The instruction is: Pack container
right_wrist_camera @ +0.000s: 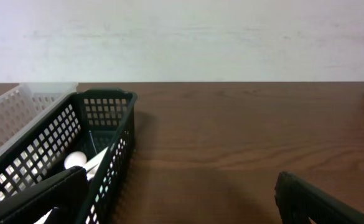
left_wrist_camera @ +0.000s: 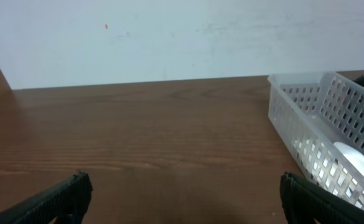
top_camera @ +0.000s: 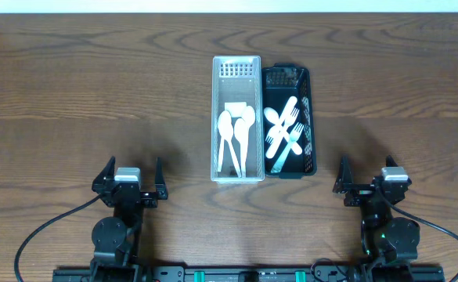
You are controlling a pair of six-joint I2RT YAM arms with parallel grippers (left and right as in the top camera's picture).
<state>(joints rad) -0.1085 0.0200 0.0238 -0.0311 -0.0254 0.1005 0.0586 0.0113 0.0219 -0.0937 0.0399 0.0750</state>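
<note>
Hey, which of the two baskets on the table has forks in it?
The black basket, on the right of the pair: forks lie in it. The white basket beside it shows spoons, no forks.

The white basket (top_camera: 214,117) and the black basket (top_camera: 312,117) stand side by side, touching, so nothing fits between them. Both are open on top. Bare table (top_camera: 95,94) lies left, right and in front. Spoons (top_camera: 235,135) and forks (top_camera: 289,131) seem to cover only part of their floors.
</note>
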